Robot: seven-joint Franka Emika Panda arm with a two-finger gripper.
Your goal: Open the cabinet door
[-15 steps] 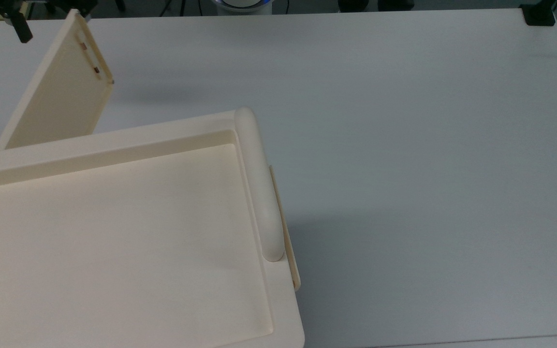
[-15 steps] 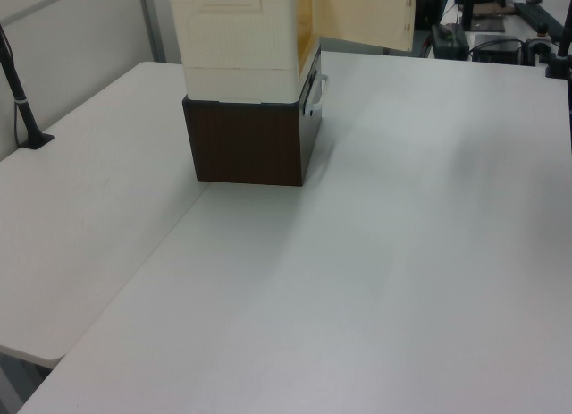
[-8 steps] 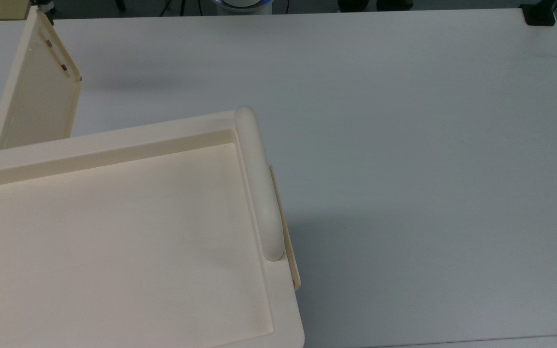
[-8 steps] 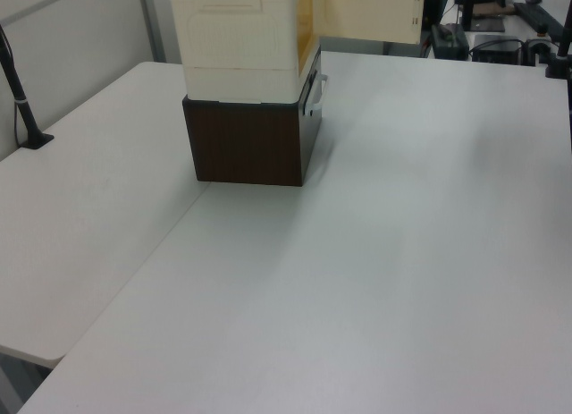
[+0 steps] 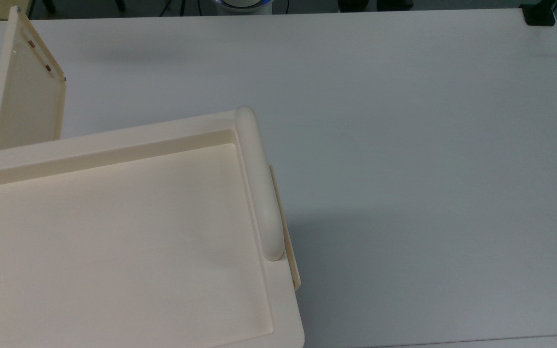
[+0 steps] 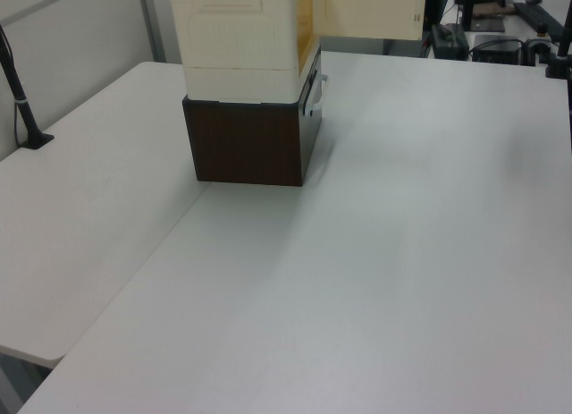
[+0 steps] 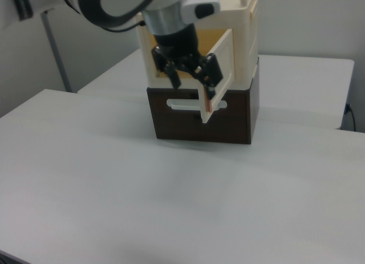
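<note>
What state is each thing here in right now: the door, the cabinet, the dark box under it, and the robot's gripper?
cabinet door: swung wide open.
cabinet: upright on the dark box, front uncovered.
dark brown box: closed, on the table under the cabinet.
gripper: open, at the door's free edge.
table: bare around the cabinet.

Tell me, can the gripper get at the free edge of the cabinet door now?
Probably yes: in the right view the gripper is already at the swung-out cabinet door, with nothing between them.
</note>
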